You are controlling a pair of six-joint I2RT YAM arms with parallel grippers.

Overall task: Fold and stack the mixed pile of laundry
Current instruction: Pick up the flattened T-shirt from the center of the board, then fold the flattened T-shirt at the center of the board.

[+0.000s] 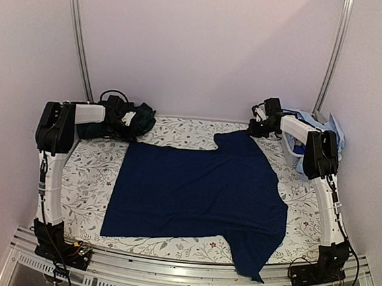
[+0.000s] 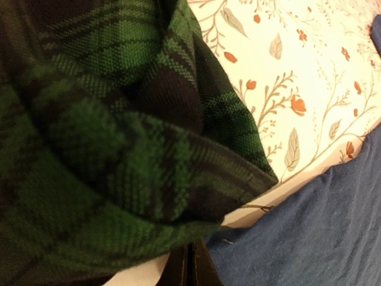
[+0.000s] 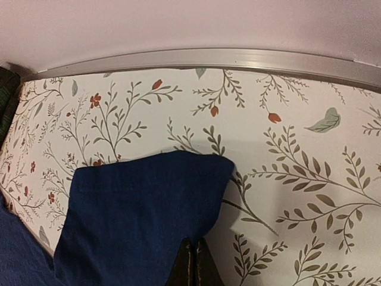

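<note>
A navy T-shirt (image 1: 194,189) lies spread flat across the floral sheet (image 1: 89,175), one sleeve hanging over the front edge. At the back left is a bunched dark green plaid piece (image 1: 138,119). My left gripper (image 1: 126,123) is in front of it, and in the left wrist view the plaid piece (image 2: 119,131) lies beyond the left gripper (image 2: 189,253), whose fingers are pressed together. My right gripper (image 1: 255,128) is at the back right, shut on the T-shirt's far sleeve. In the right wrist view the sleeve (image 3: 137,220) stands slightly off the sheet at the right gripper (image 3: 194,243).
Light blue garments (image 1: 324,127) are heaped at the back right behind the right arm. A metal rail (image 3: 208,58) runs along the table's far edge under the wall. Navy cloth (image 2: 309,232) lies just right of the left fingers.
</note>
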